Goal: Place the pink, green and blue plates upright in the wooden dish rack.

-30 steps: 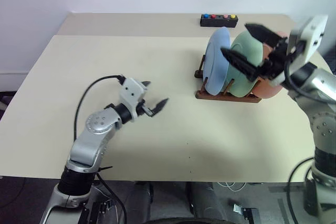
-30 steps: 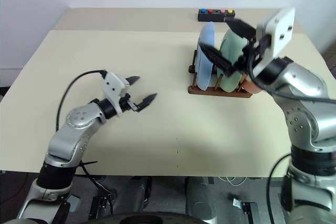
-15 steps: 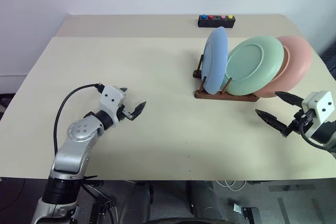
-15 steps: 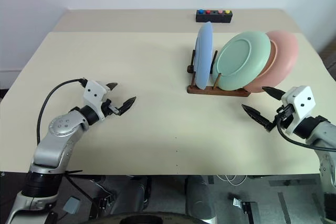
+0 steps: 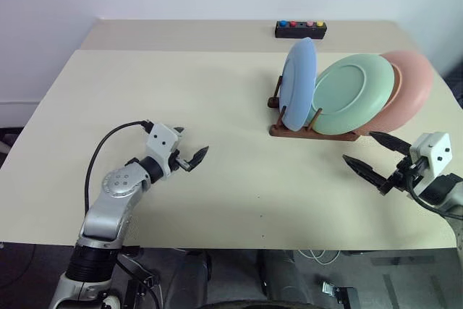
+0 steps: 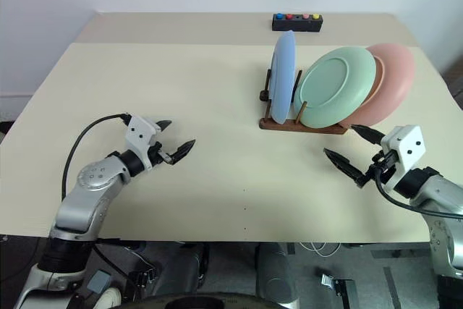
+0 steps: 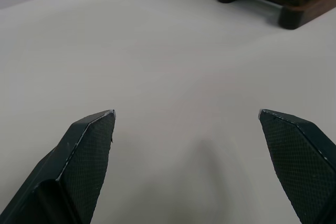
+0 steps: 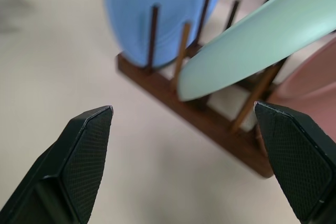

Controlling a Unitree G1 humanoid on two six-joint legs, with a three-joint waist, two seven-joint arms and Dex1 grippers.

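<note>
From the head camera, the wooden dish rack point(image 5: 312, 132) stands on the table point(image 5: 145, 85) holding the blue plate point(image 5: 298, 83), green plate point(image 5: 352, 93) and pink plate point(image 5: 410, 90) on edge, the latter two leaning. The left gripper point(image 5: 190, 147) and right gripper point(image 5: 370, 155) hover empty with jaws spread. The right wrist view faces the rack's pegs close up between wide-apart fingers point(image 8: 84, 150).

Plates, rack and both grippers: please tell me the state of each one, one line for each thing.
blue plate: standing on edge in the rack, nearly upright.
green plate: in the rack, leaning toward the pink plate.
pink plate: at the rack's end, leaning outward.
wooden dish rack: flat on the table, holding three plates.
left gripper: open, empty.
right gripper: open, empty.
</note>
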